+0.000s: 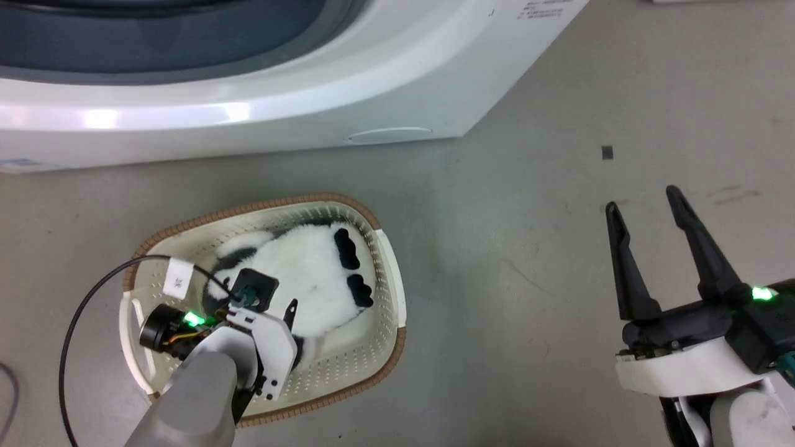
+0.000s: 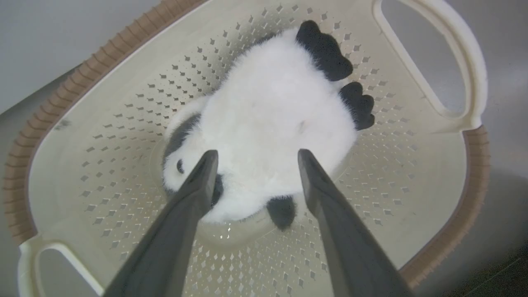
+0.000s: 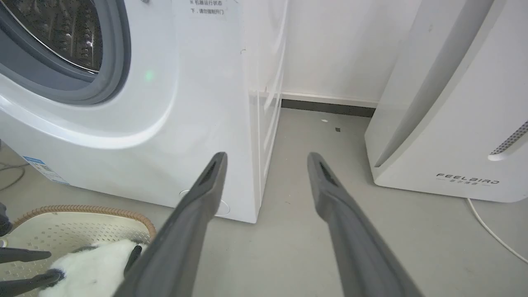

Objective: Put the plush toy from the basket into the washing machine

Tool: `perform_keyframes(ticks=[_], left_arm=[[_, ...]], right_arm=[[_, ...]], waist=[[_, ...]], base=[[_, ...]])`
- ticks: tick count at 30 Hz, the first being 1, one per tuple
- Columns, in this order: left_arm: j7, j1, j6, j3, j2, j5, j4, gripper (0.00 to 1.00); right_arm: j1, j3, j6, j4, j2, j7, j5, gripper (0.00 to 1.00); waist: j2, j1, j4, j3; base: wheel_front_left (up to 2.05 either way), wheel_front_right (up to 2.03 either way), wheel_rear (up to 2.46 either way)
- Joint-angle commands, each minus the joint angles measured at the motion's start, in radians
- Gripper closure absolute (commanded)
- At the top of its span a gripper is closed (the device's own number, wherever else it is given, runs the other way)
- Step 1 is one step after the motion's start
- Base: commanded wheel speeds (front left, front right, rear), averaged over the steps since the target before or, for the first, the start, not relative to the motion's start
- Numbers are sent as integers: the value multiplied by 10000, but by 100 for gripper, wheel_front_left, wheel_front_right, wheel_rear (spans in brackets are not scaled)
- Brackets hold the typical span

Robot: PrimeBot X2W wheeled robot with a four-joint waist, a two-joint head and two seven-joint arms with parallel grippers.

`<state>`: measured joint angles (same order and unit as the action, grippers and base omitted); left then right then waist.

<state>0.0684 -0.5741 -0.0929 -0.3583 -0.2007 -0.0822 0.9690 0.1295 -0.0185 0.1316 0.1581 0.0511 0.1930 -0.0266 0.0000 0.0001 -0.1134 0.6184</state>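
One plush toy (image 2: 272, 115) is seen lying in the one basket (image 1: 298, 200) on the floor (image 1: 528, 279), before the one washing machine (image 1: 248, 112). Two pincers: left pincer (image 2: 256, 152) is spread over the toy's white body, nothing gripped; right pincer (image 1: 643, 197) is spread, empty. Left should be lowered deep round the belly, then closed firmly, so more than fur is caught.

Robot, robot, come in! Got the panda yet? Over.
Left gripper open, poised over fluffy white-and-black plush panda, no grip yet. Right gripper open, holding nothing. Panda lying in cream perforated plastic basket. Nothing blocking it.
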Motion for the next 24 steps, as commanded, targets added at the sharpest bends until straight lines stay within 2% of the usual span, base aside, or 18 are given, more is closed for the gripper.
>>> perform_keyframes(ticks=[1,11,24], left_arm=[[48,-322,-65,-161,-45,32,260,0],[79,-1532,-177,-991,-96,-200,1300,0],[211,-2872,-207,-1858,-462,-376,2651,0]], right_arm=[[211,9,-8,121,-7,97,-27,0],[475,35,-8,477,-8,305,21,0],[756,-36,-9,905,-9,575,-27,0]], waist=[[0,-1,-31,242],[0,-1,-108,1254],[0,-1,-401,2525]], base=[[0,0,0],[0,0,0],[0,0,0]])
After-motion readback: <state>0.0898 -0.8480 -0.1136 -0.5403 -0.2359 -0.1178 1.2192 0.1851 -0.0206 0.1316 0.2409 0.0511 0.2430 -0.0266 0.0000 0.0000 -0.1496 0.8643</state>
